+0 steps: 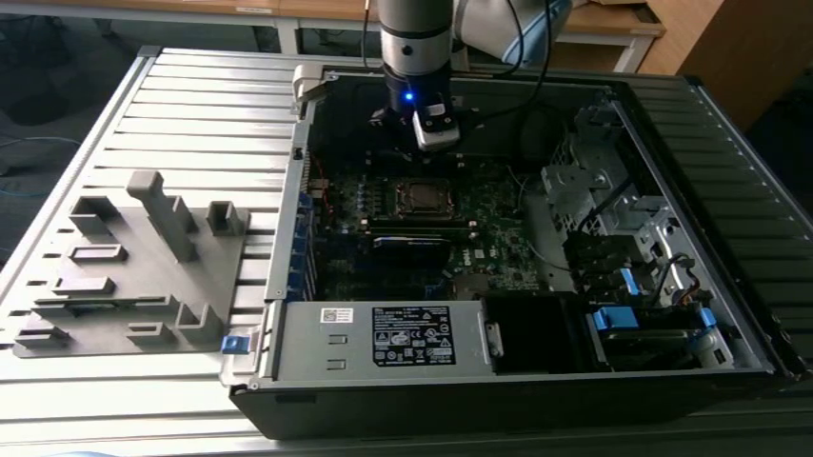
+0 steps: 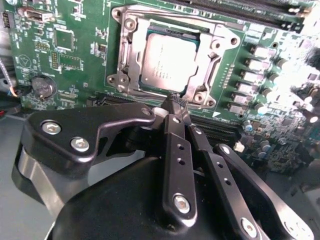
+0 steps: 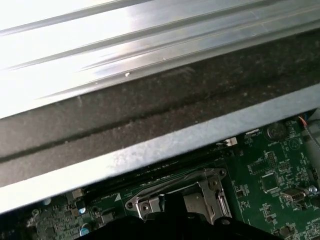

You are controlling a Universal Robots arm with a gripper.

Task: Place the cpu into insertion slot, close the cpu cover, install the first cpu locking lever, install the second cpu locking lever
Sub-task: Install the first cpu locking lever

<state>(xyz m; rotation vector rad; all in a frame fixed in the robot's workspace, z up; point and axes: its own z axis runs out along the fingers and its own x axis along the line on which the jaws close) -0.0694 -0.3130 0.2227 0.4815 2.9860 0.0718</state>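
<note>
A: Starting at the exterior view's left, what is lying out there?

B: A grey fixture tray (image 1: 128, 276) is sitting on the slatted table (image 1: 204, 105), well apart from the work. Moving right, the open computer case (image 1: 534, 381) is lying on its side with the motherboard (image 1: 496, 238) facing up.

A: And the chip?

B: The cpu (image 2: 167, 57) is already sitting in the insertion slot (image 1: 420, 197), its dull silver top showing through the window of the cpu cover (image 2: 210, 55), which is lying flat around it. I can't tell whether either locking lever is latched.

A: What is the arm doing?

B: The gripper (image 2: 176, 100) is hovering just beside the socket's edge in the second wrist view. Its fingers (image 2: 175, 145) are standing drawn together, narrow, with nothing between them. In the exterior view it is hanging over the board just behind the socket.

A: What worries you?

B: My judgement: the tip is working close to the cover frame and the memory slots (image 2: 235, 10). If it is pressing on the frame rather than on a lever, it could be scraping the cover or loading the chip unevenly. A narrow tip slipping off thin wire could also be striking the capacitors (image 2: 260, 62) further right.
</note>
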